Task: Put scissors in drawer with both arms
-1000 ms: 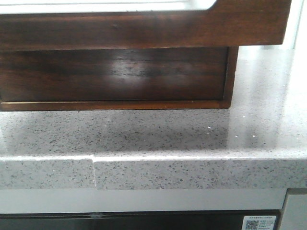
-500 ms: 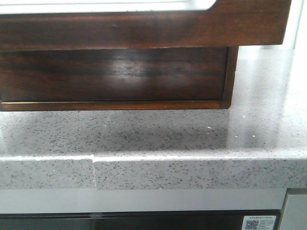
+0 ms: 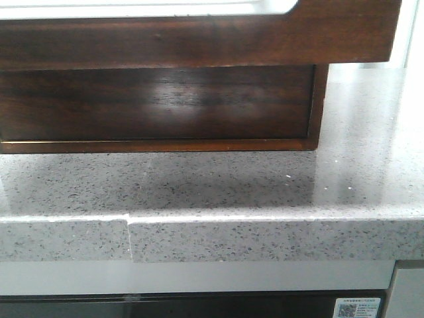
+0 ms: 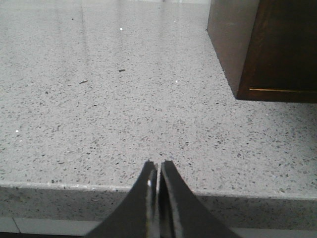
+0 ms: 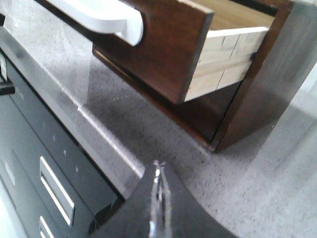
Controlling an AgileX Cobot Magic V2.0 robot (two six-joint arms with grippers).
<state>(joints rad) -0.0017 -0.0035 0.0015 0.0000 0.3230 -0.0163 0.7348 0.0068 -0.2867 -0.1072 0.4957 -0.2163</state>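
Now the drawer [image 5: 163, 44] is pulled open above the counter [image 3: 265, 192], both our left gripper [image 4: 158, 171] and right gripper [image 5: 158, 171] are pinched closed on nothing, and we see no scissors, so next we must find them.

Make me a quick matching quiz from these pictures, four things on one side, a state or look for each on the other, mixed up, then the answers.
Things:
1. drawer
2. left gripper
3. countertop
4. sticker

States:
A. grey speckled stone
B. pulled out of its cabinet
C. white, printed with a square code
D. fingers closed, nothing between them

Pairs: 1-B, 2-D, 3-A, 4-C
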